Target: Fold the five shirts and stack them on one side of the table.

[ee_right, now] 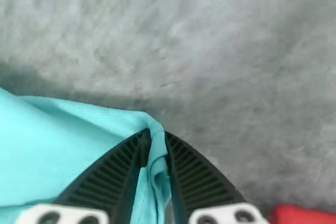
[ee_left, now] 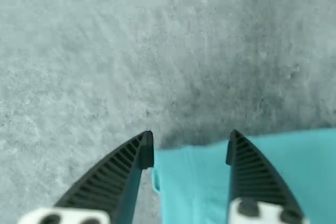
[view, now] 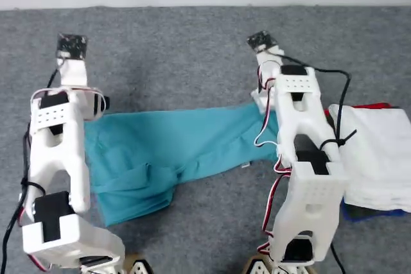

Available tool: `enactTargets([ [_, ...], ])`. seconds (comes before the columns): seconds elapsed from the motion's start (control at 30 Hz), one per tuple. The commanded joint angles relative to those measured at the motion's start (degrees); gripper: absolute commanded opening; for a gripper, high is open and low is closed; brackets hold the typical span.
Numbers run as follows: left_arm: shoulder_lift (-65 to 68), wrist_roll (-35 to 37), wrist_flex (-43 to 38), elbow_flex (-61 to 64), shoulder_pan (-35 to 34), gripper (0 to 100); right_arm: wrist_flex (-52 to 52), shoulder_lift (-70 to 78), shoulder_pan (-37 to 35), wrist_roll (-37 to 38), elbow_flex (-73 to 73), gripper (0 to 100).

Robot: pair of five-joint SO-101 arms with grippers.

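A teal shirt (view: 173, 149) lies partly folded across the grey table between the two arms, with a bunched flap at its near left. My left gripper (view: 99, 104) is at the shirt's far left corner. In the left wrist view it (ee_left: 190, 137) is open, its fingers straddling the teal edge (ee_left: 199, 182). My right gripper (view: 262, 102) is at the shirt's far right corner. In the right wrist view it (ee_right: 156, 134) is shut on a pinch of the teal fabric (ee_right: 63, 145).
A stack of folded shirts sits at the right edge beside the right arm: a white one (view: 379, 152) on top, a red edge (view: 372, 105) behind it, a blue edge (view: 366, 213) below. Bare grey table (view: 173, 49) stretches beyond the teal shirt.
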Motion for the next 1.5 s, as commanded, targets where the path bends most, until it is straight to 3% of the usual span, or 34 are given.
enactTargets([
  [0.0, -0.26, 1.23, -0.97, -3.03, 0.09, 23, -0.40, -0.31, 1.27, 0.26, -4.75, 0.9],
  [0.27, -0.26, 3.16, -0.70, -2.86, 0.09, 23, -9.80, 3.30, 1.54, 0.26, -5.54, 2.4],
  [0.5, -0.35, 2.81, 1.32, 0.75, 2.46, 23, -12.00, 9.27, 2.51, -1.32, -5.54, 21.7],
  [0.9, -0.97, 2.29, 25.76, -4.88, 7.30, 23, 23.08, -5.41, 3.47, -2.02, -17.58, 21.6],
  [1.13, -0.97, -0.97, 37.98, -8.31, 9.14, 23, 26.86, -2.86, 3.03, -2.02, -17.32, 21.5],
  [1.47, -0.97, -0.97, 39.12, -8.48, 11.52, 23, 27.03, 4.79, -1.98, -2.37, -17.32, 14.4],
])
